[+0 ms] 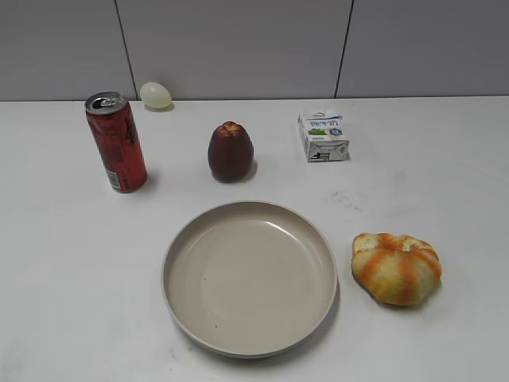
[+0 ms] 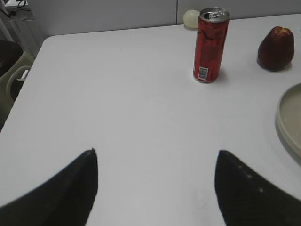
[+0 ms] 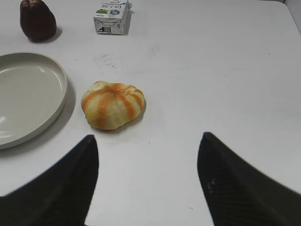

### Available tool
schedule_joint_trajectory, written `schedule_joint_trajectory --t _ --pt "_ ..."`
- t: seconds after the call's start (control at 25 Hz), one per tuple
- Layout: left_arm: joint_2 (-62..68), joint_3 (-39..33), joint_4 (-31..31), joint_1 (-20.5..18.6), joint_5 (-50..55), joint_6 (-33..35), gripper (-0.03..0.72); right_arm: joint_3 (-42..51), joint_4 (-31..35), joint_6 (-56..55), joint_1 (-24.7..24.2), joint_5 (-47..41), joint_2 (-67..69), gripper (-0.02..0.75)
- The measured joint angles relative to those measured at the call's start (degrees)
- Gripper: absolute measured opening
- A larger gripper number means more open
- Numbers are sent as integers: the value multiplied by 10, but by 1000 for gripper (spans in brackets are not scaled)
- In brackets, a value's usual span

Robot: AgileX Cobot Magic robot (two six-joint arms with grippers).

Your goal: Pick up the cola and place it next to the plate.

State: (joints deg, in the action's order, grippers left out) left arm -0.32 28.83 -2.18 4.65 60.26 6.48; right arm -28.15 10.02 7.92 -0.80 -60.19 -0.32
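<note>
Cola point(image 1: 116, 142) upright, fruit point(image 1: 231, 151) (dark red) beside; plate point(image 1: 179, 239) apart

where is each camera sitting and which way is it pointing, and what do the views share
Exterior view: raised at the table's near edge, looking down at a slant toward the back wall, over the plate and cola; no robot part shows.
Left wrist view: low over the table's left, facing the cola; the open left hand frames the bottom.
Right wrist view: low over the right, facing the orange-striped bun and carton; the open right hand shows.
Shared: both wrist views catch the plate's rim and the dark red fruit.
</note>
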Motion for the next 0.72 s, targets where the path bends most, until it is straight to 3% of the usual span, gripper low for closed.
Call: schedule_joint_trajectory --t 0.72 --pt "7 12 -1 0 -33 0 589 0 0 0 0 0 0 532"
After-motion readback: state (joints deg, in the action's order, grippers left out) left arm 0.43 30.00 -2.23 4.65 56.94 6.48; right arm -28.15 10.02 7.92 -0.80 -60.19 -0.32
